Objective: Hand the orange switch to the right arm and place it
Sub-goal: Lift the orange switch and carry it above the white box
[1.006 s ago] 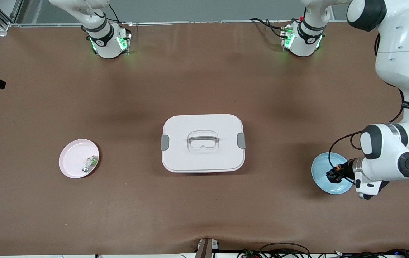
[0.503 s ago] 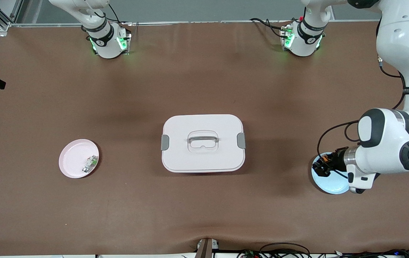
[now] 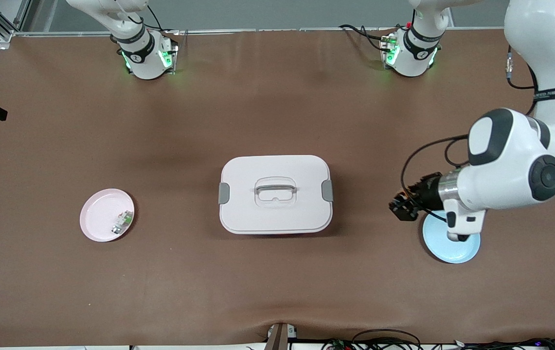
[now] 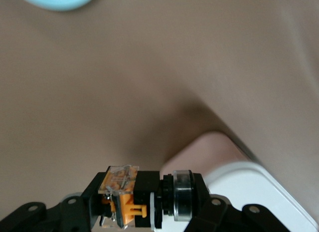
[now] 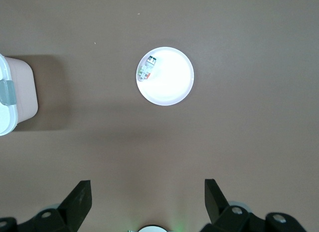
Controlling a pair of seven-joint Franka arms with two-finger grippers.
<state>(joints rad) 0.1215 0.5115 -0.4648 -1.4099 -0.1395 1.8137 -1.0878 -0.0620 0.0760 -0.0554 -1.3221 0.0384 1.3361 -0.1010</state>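
The left hand (image 3: 400,208) hangs in the air over the bare brown surface (image 3: 277,282), between the white box (image 3: 275,193) and the blue plate (image 3: 451,240), just past the plate's rim on the box's side. Its fingers are clamped tight on the orange switch (image 4: 122,197). In the left wrist view the switch lies crosswise between the black fingers (image 4: 79,212), its orange body and clear top at one end and a dark round collar at the other. The same view shows a corner of the box under the hand and a sliver of the blue plate at the picture's edge.

The right hand (image 5: 148,202) waits high above the surface with its fingers spread wide and nothing between them. Its wrist view looks straight down on the pink plate (image 5: 165,76), which carries a small whitish part (image 5: 148,68) with a green spot near its rim.

In the front view the pink plate lies toward the right arm's end of the surface, the blue plate toward the left arm's end, and the closed box, with its grey handle (image 3: 275,186) and side clips, sits between them.
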